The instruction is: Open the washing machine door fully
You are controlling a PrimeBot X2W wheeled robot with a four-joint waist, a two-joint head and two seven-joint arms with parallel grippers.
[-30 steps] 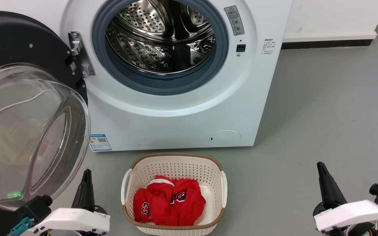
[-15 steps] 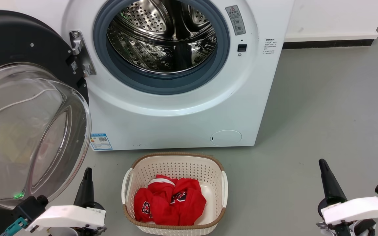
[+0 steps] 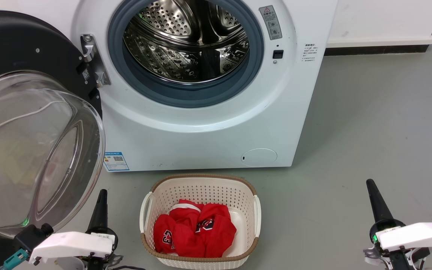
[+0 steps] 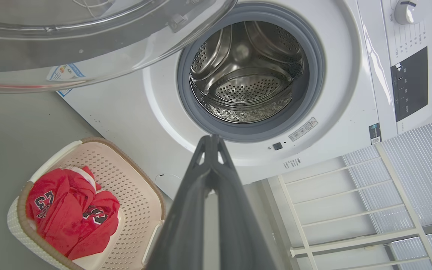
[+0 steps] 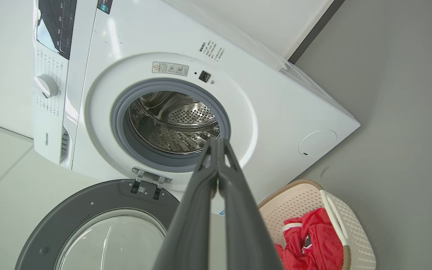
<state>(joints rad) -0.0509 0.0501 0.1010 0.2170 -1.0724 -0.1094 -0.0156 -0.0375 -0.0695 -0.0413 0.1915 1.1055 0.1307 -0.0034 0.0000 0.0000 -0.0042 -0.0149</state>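
Door position first: the washing machine door [image 3: 39,123] is swung out to the left of the machine on its metal hinge [image 3: 90,60]. Its clear bowl [image 3: 21,161] bulges toward my head camera, and the steel drum [image 3: 186,41] is uncovered. In the right wrist view the door looks widely open, so I judge that little travel remains, if any.

Both arms are low, over the floor [image 3: 369,120]. The left pincer [image 3: 102,195] has its two fingers pressed together and holds nothing. It points up near the lower edge of the bowl, and as far as I can tell it does not touch it. The right pincer [image 3: 370,185] is also closed and empty, well apart from the door, on the other side of the basket [image 3: 201,179] with the red clothes [image 3: 193,232].

I expect the door to be stiff and rather heavy, turning only around the hinge. The bowl is smooth and curved, so a finger will probably slide on it, and glass is not a place for a hard push. The black frame [image 3: 13,41] is glossy too, but it is flat and strong. I would press there with the closed left fingers, on the side far from the hinge where the lever is longest. That free edge is outside my head view.
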